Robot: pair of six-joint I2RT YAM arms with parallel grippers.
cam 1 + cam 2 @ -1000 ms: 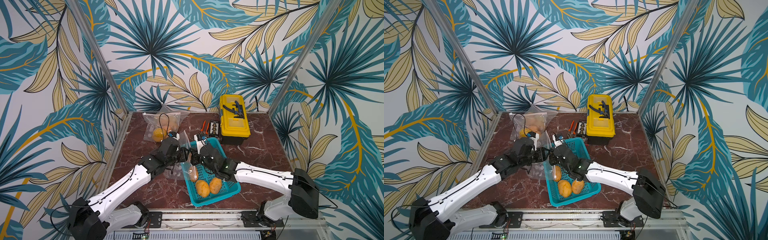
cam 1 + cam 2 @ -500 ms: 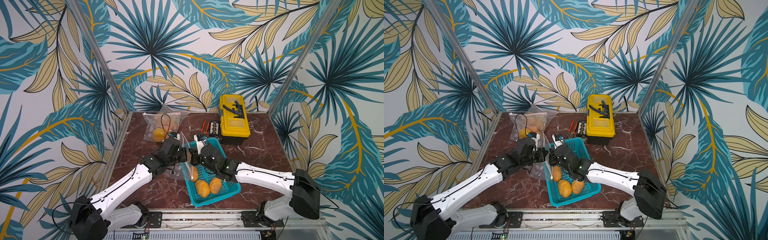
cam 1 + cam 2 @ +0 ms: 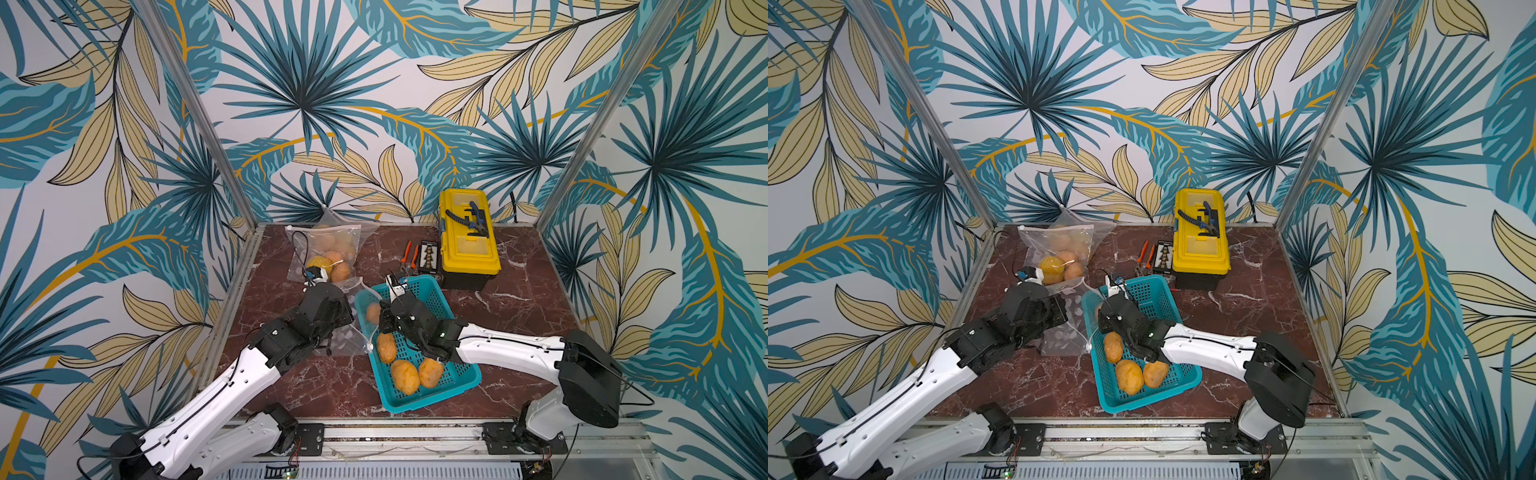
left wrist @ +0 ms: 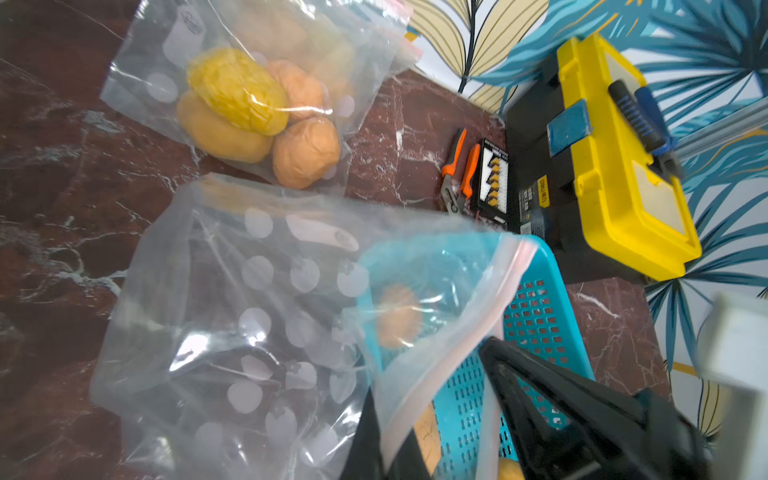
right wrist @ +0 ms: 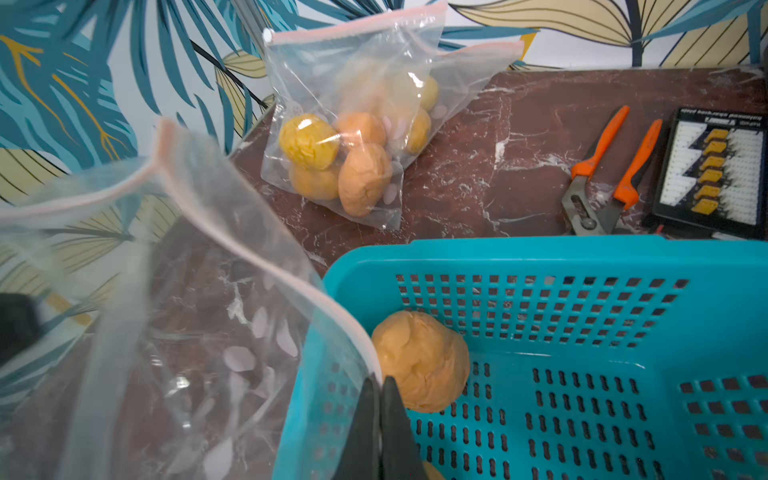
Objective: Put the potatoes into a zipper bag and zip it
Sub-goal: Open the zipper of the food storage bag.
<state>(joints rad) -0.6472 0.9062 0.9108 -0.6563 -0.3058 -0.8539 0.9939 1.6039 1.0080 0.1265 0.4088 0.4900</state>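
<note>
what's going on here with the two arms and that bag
Both arms hold an empty zipper bag by its rim, beside the teal basket: the left gripper and the right gripper are each shut on that rim. Four potatoes lie in the basket, none in this bag. A filled bag of potatoes lies toward the back wall.

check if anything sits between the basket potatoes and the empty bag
Only the teal basket's side wall: potatoes lie inside it, the empty bag outside, its rim pulled over that wall. The left gripper and right gripper pinch that rim.
</note>
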